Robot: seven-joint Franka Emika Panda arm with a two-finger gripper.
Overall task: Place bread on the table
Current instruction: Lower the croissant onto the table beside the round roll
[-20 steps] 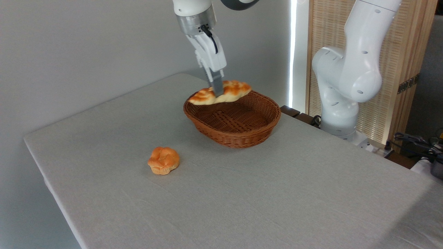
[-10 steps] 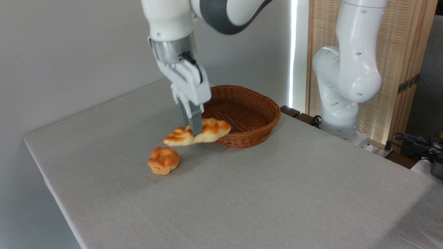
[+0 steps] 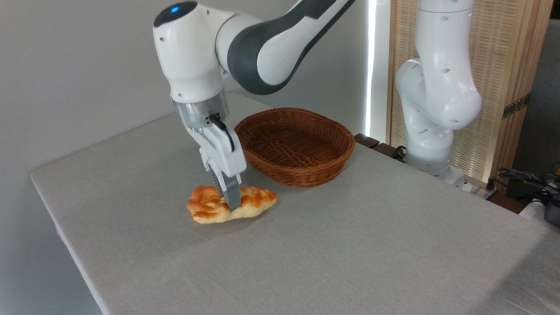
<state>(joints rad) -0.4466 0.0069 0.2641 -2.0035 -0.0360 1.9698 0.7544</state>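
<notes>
Bread point(image 3: 253, 202) is held at or just above the tabletop point(image 3: 350, 245), left-front of the basket point(image 3: 295, 145), clear of its rim. Left end of the loaf overlaps or touches the small round bun point(image 3: 204, 204); can't tell which. Can't tell either whether the loaf's weight is fully on the cloth.

Gripper point(image 3: 232, 202) points down over the loaf's middle, fingers point(image 3: 232, 197) closed on the bread, near finger hiding part of it.

Room: wide bare cloth in front and to the right of the loaf. Left tabletop edge is well apart. Basket just behind-right, a strip of bare cloth between.

Versus 0.5 s ago: loaf was hanging in the air in front of the basket's near wall, above and right of the bun. Now lower and further left, level with the bun. One second ago it was above the basket's far-left rim. Basket and bun haven't moved. Arm's wrist has swung left and down, blue light on the joint now in view.

Surface: plain light grey-white cloth, faint creases. Grey wall behind, slatted wood screen at right, arm base beside the right rear edge, cables far right.
</notes>
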